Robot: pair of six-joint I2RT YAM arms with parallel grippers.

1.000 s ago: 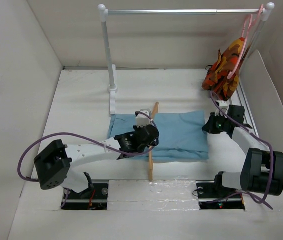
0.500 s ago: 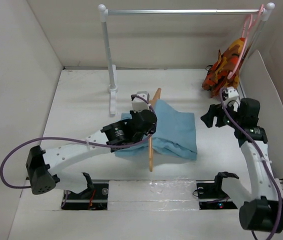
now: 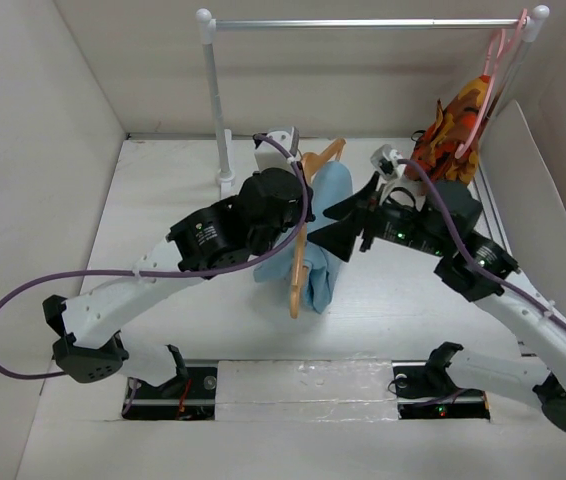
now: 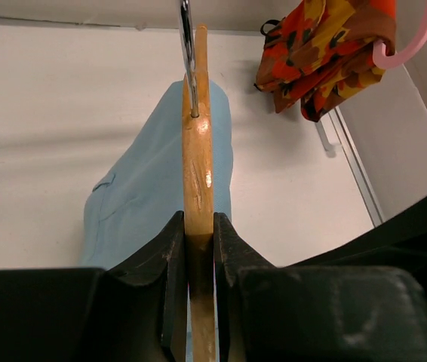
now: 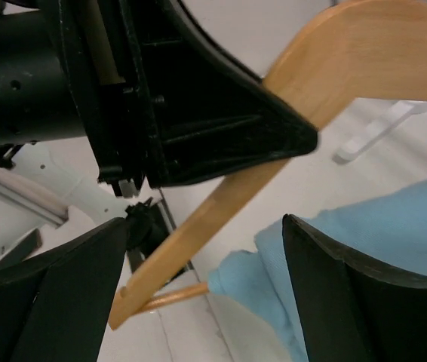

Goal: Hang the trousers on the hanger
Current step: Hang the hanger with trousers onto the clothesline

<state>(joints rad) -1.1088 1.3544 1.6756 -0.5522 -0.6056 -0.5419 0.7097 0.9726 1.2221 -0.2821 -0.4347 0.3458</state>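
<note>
The tan wooden hanger [image 3: 295, 285] is lifted off the table, tilted, with my left gripper [image 3: 296, 215] shut on its body. In the left wrist view both jaws press the hanger [image 4: 198, 151] just below its metal hook [image 4: 186, 30]. The light blue trousers [image 3: 325, 250] are draped over the hanger's lower bar and hang down folded, also seen as trousers [image 4: 145, 196] to the left of the wood. My right gripper [image 3: 321, 226] stands open just right of the trousers. Its wrist view shows the hanger [image 5: 364, 45] and trousers [image 5: 379, 226] between and beyond its spread fingers [image 5: 55, 302], nothing gripped.
A metal clothes rail [image 3: 363, 22] on white posts [image 3: 218, 100] crosses the back. A pink hanger [image 3: 498, 50] carrying an orange-red patterned garment [image 3: 453, 130] hangs at its right end. White walls close in left, right and back.
The left arm raised the hanger and trousers off the table. The right gripper opened, let go of the trousers' edge and swung left, up beside the hanger.
</note>
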